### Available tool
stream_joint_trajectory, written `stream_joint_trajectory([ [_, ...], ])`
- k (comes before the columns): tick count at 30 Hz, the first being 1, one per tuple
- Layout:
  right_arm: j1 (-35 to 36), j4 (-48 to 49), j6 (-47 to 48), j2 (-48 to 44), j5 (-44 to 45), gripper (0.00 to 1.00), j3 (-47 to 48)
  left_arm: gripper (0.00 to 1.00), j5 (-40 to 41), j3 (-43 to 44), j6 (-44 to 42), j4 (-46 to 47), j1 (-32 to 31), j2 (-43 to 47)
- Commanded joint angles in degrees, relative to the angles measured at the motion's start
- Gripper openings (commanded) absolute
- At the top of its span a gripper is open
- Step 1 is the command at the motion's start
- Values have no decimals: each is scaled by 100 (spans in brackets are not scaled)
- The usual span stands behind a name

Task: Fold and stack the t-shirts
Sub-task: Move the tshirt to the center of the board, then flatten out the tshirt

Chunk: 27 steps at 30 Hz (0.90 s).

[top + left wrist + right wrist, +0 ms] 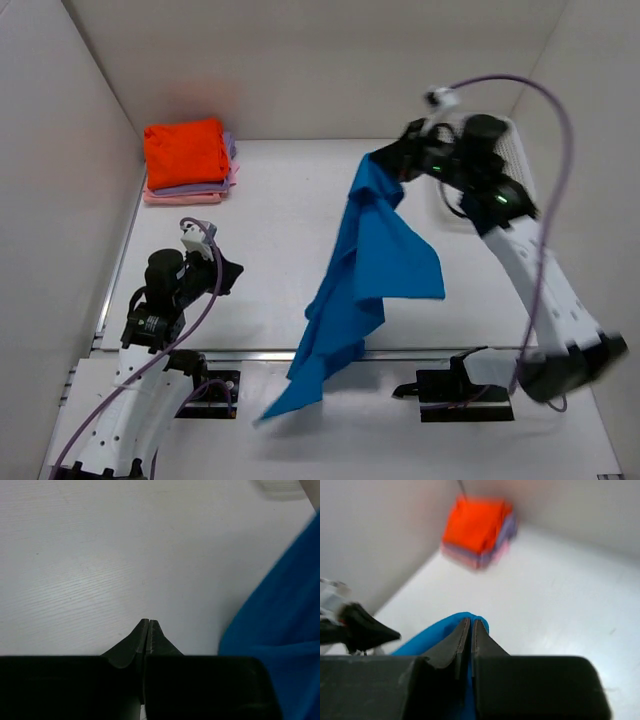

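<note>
I'm reckoning three tees done: the pile [188, 160] of orange, lavender and pink ones is lying folded at the far left corner of the bench [280, 220]. The blue t-shirt [375, 260] is left to fold and stack. My right gripper [468, 622] is pinching its top edge, and it is dangling above the bench. My left gripper [149, 622] is hovering near it, closed on nothing. The basket [520, 150] is sitting behind the right arm, and I cannot tell what it holds.

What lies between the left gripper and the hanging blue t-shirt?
Only bare table separates the left gripper from the blue t-shirt; the top view shows it.
</note>
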<state>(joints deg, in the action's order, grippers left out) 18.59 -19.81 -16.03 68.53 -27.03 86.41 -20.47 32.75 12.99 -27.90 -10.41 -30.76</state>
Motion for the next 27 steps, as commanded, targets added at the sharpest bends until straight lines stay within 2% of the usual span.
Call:
stream_joint_trajectory([
  [1, 592, -408, 196, 1298, 145, 0, 128, 9, 210, 231, 125, -224, -110, 123],
  [2, 732, -662, 327, 1782, 328, 2, 270, 9, 193, 223, 116, -207, -110, 123],
  [3, 777, -951, 381, 2221, 651, 15, 610, 11, 175, 231, 142, -198, -119, 167],
  [4, 786, -1102, 347, 2356, 1029, 23, 840, 16, 97, 205, 177, -224, -101, 124],
  [5, 717, -1147, 303, 2523, 1094, 41, 842, 22, 35, 179, 177, -207, -145, 123],
  [6, 612, -1139, 242, 2542, 1199, 52, 868, 32, -18, 144, 238, -224, -128, 106],
  [8, 471, -1025, 101, 2446, 1235, 64, 519, 39, -255, -57, 317, -189, -127, 97],
  [11, 199, -981, -5, 2183, 859, 65, -61, 49, -282, -409, 467, -155, -136, 1],
  [13, 189, -1068, 56, 2015, 866, 64, -491, 51, -335, -585, 572, -58, -197, -140],
  [17, 163, -1033, 109, 1804, 1295, 66, -1563, 59, -90, -726, 880, 267, -575, -684],
  [20, 40, -990, 92, 1848, 1533, 68, -2135, 58, 51, -866, 1011, 513, -637, -992],
  [22, 74, -989, 144, 1944, 1665, 74, -2364, 53, -1, -998, 1012, 802, -602, -1081],
  [27, 215, -1051, 145, 2287, 2218, 77, -2515, 57, 113, -1271, 1012, 1356, -795, -1660],
])
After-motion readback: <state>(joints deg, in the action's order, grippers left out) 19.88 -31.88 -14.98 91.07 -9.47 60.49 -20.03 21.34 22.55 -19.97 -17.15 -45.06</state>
